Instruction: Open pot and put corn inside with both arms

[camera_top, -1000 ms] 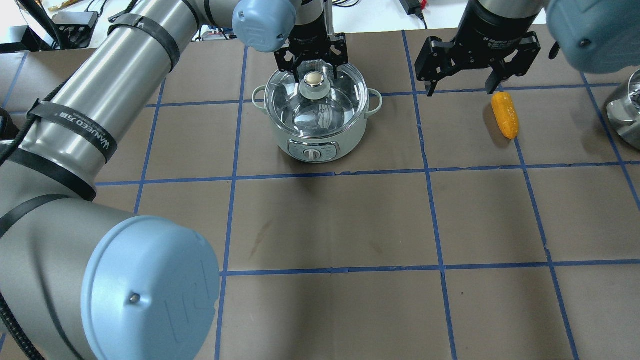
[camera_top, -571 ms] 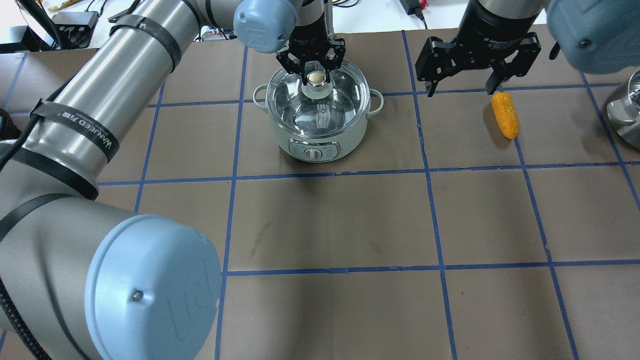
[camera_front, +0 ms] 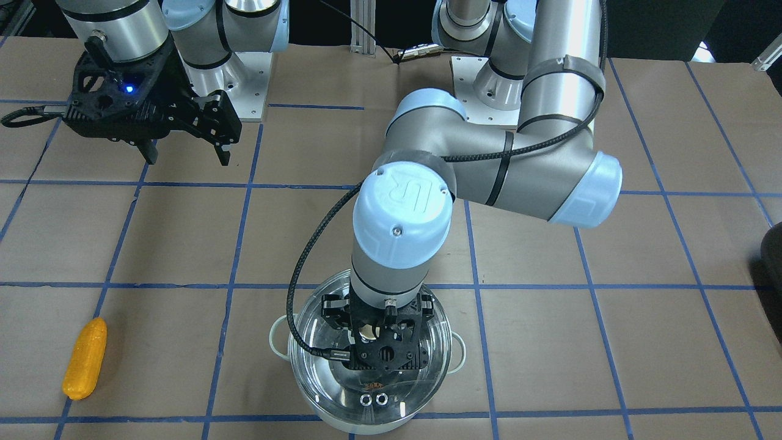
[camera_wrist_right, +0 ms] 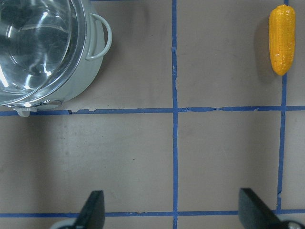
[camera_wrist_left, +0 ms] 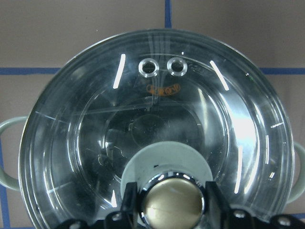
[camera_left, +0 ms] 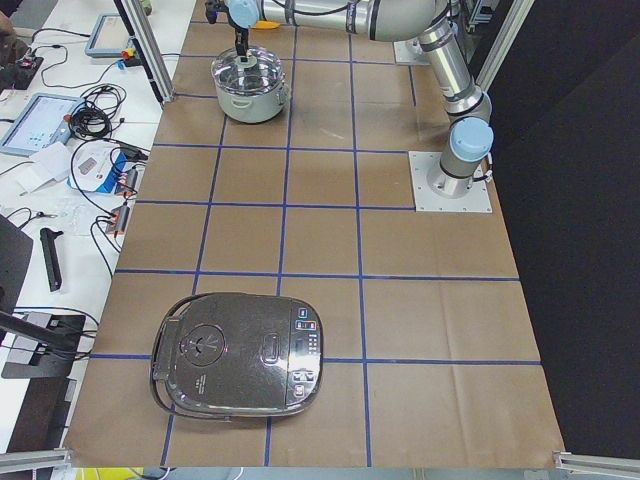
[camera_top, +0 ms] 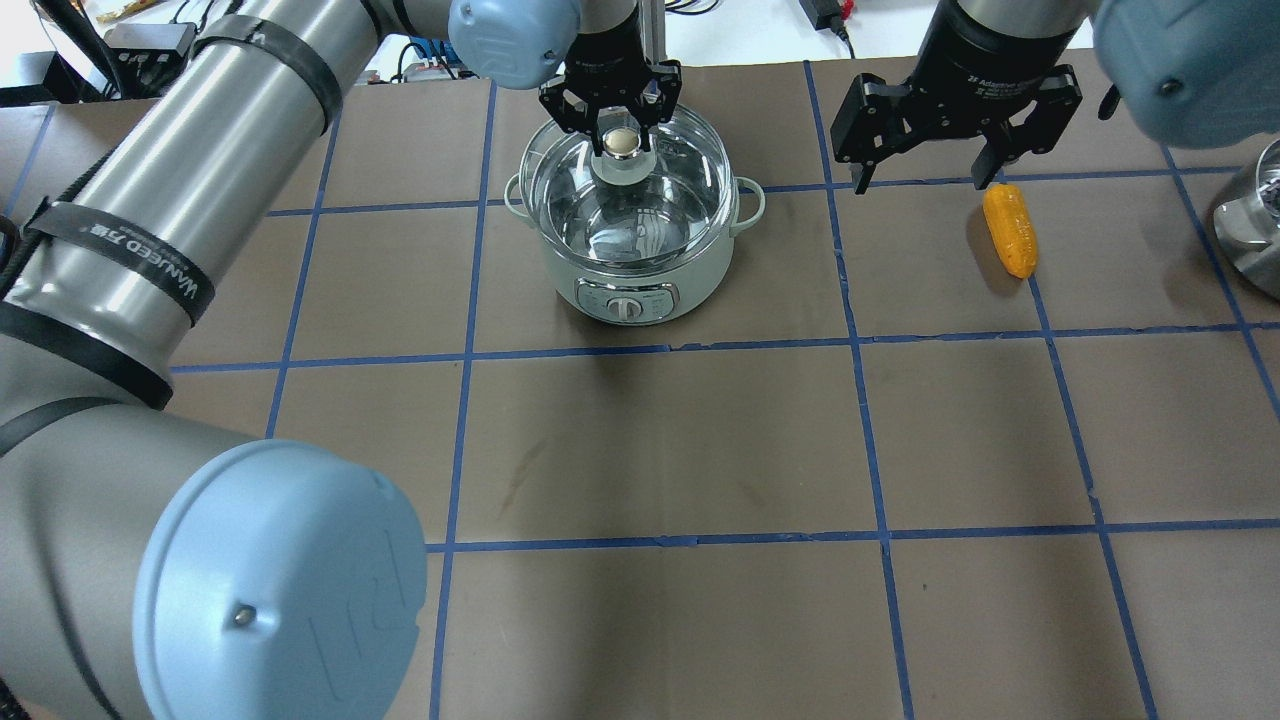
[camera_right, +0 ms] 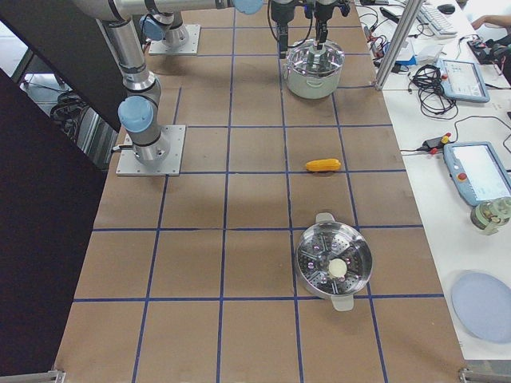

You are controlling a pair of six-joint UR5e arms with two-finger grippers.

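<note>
The steel pot (camera_top: 628,272) stands at the table's far middle, with pale loop handles. My left gripper (camera_top: 622,138) is shut on the round knob (camera_wrist_left: 171,203) of the clear glass lid (camera_top: 560,195). It holds the lid a little above the pot, shifted slightly to the left. The lid fills the left wrist view (camera_wrist_left: 71,143). The yellow-orange corn (camera_top: 1010,230) lies on the table to the pot's right, but to its left in the front view (camera_front: 85,357). My right gripper (camera_top: 922,182) is open and empty, hovering just left of and behind the corn (camera_wrist_right: 281,38).
A steel steamer pot (camera_right: 334,263) stands at the table's right end and shows at the overhead view's edge (camera_top: 1250,230). A closed rice cooker (camera_left: 235,365) stands at the left end. Tablets and cables lie on the benches beyond the table's far edge.
My left gripper has closed on the lid knob and raised the lid off the pot, drifting slightly left and back. The right gripper and the corn have not moved.
</note>
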